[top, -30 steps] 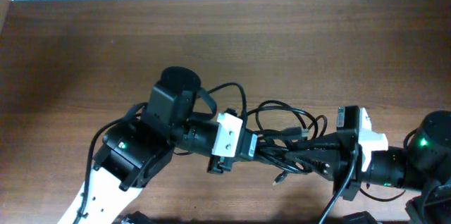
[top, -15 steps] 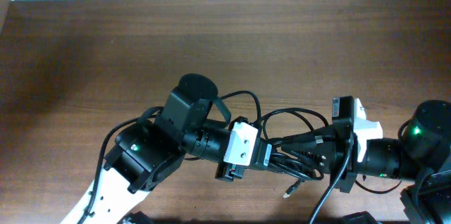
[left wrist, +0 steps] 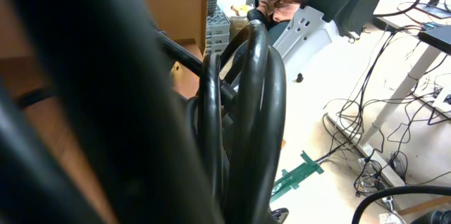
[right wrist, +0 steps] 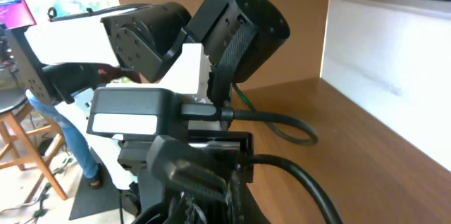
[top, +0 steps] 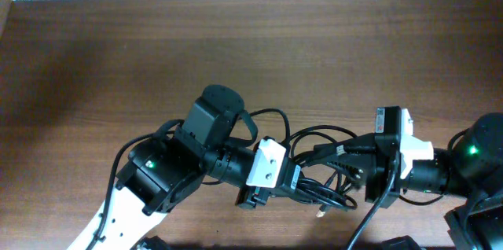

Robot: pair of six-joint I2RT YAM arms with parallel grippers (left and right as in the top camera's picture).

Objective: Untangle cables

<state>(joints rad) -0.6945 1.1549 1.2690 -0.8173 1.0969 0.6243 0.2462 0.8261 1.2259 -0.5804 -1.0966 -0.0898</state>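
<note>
Left gripper (top: pixel 304 185) is clamped tight on the cables (top: pixel 324 130); right gripper (top: pixel 328 156) pinches the same bundle from the opposite side; we see the tangle bunched between them, over the table's (top: pixel 118 53) front-middle.

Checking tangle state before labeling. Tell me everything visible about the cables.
The cables are thin, black, glossy cords tangled into one loose bundle of overlapping loops over the near middle of the table. The bundle stretches between the left pincer and the right pincer, both shut on it from opposite sides. One loop arcs out on the far side, and a small plug end dangles on the near side. In the left wrist view, the strands bunch side by side.
</note>
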